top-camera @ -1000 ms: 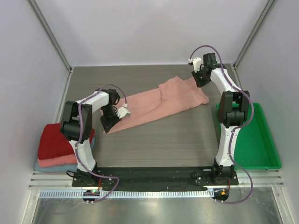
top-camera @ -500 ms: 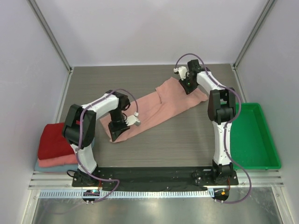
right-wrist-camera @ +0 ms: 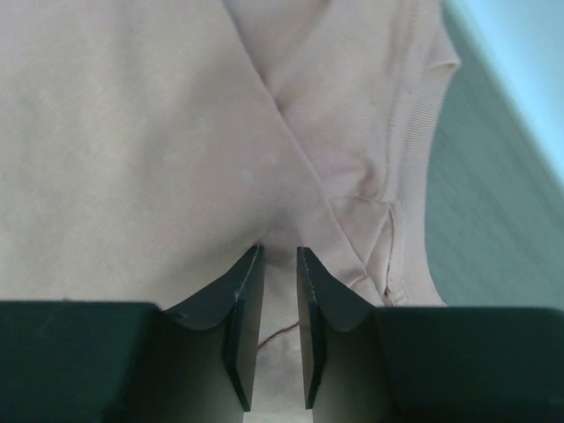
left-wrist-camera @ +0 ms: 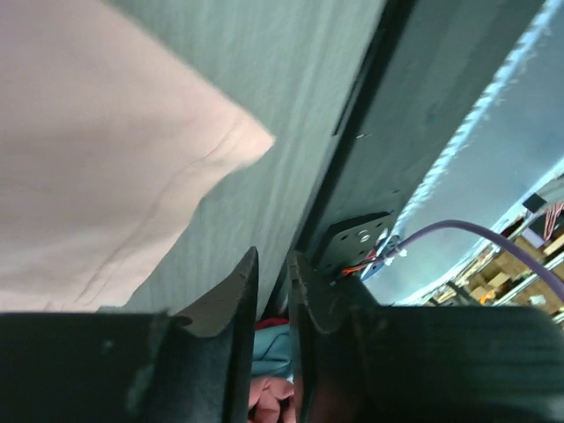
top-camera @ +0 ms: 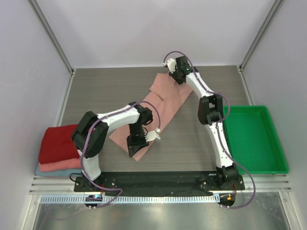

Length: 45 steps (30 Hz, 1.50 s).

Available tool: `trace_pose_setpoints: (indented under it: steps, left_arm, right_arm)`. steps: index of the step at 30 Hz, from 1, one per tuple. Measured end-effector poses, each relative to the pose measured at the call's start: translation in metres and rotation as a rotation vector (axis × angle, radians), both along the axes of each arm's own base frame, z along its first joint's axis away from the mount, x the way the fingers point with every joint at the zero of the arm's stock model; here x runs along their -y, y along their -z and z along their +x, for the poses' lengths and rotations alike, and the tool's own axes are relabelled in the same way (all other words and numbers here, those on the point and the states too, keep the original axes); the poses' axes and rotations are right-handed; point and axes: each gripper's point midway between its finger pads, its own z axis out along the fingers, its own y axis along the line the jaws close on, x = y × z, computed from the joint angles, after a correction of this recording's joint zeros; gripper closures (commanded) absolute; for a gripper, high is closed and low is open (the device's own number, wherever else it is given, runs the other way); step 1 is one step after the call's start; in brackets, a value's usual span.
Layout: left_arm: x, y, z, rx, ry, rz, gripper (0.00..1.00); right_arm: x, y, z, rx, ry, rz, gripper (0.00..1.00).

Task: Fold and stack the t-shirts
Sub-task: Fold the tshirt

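The left tool [left-wrist-camera: 271, 264] and right tool [right-wrist-camera: 280, 256], both narrowed over the pink shirt [top-camera: 165, 98], have turned it to a steeper diagonal. It probably still needs folding.

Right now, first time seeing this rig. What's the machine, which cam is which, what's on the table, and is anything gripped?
Two robot arms are bolted at the near edge of a table, each ending in a two-finger gripper. The wide picture comes from a fixed camera above and behind them. The other two come from a camera on each wrist, so the dark wedges at the bottom are that arm's own fingers. A pink t-shirt lies stretched diagonally across the table. The left gripper is slightly open above its near end, and the right gripper holds its far end, close to the ribbed neckline. At the left edge sits a stack of folded shirts, dark red on top. At the right is a green tray.
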Motion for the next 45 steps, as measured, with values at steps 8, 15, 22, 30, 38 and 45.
trace_pose_setpoints:
  steps: [8,15,22,30,38,45]
  left_arm:
    - [0.03,-0.019,0.012,0.065,0.019,-0.061,0.74]
    - [0.035,0.002,0.029,0.067,0.014,0.016,0.78]
    - [0.04,0.041,0.037,0.049,0.011,0.053,0.78]
    - [0.04,0.044,0.029,0.009,-0.023,0.106,0.78]
    - [0.064,0.043,0.01,-0.033,0.045,0.141,0.78]
    - [0.118,0.041,0.018,-0.05,0.048,0.075,0.78]
  right_arm:
    - [-0.046,-0.014,0.021,0.163,-0.041,-0.013,0.61]
    - [-0.036,-0.021,-0.017,0.119,-0.007,-0.024,0.59]
    - [-0.015,-0.061,-0.052,0.121,0.067,0.04,0.59]
    - [-0.013,-0.011,-0.063,0.022,0.078,0.025,0.6]
    - [-0.03,-0.002,-0.031,0.042,0.067,0.037,0.59]
    - [-0.054,-0.003,-0.004,0.085,0.02,0.107,0.53]
